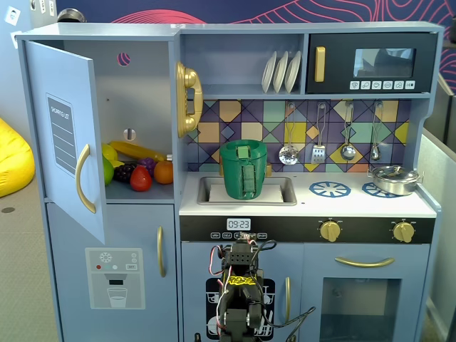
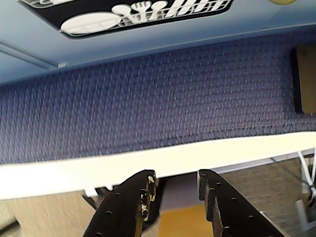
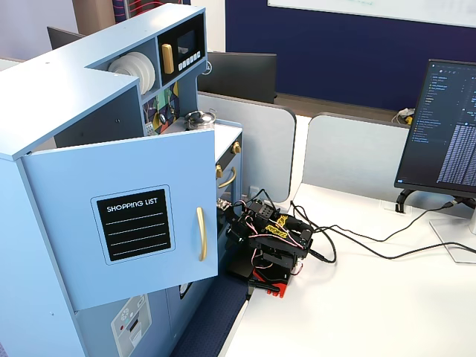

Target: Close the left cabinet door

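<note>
Hand (image 2: 174, 181) parted and empty, left cabinet door (image 3: 126, 223) swung open

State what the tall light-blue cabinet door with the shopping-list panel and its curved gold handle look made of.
Tall light-blue cabinet door: probably painted wood board, matte, with flat, thick edges. Its curved gold handle: glossy, showing highlights; metal or gold-coated plastic, which cannot be told.

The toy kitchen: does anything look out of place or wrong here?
Only the left cabinet door stands out: it hangs wide open, exposing the toy fruit on the shelf. The other doors look shut. The gripper is folded low at the kitchen's base, jaws slightly apart, holding nothing.
</note>
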`<action>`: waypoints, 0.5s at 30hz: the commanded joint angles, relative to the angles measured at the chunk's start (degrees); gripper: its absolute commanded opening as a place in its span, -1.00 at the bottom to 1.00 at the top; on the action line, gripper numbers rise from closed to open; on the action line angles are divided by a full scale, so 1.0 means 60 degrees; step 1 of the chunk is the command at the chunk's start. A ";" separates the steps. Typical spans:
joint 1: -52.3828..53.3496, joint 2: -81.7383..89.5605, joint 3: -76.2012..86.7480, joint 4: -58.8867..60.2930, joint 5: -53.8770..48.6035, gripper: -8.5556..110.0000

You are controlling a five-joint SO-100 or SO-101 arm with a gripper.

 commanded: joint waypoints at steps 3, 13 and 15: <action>-0.4102 -0.0952 -0.1304 -0.0542 0.0894 -0.86; -1.3271 -0.1494 -0.4160 -0.5435 -0.2944 -0.86; -1.4854 -0.1772 -0.4307 -0.6592 -0.3765 -0.86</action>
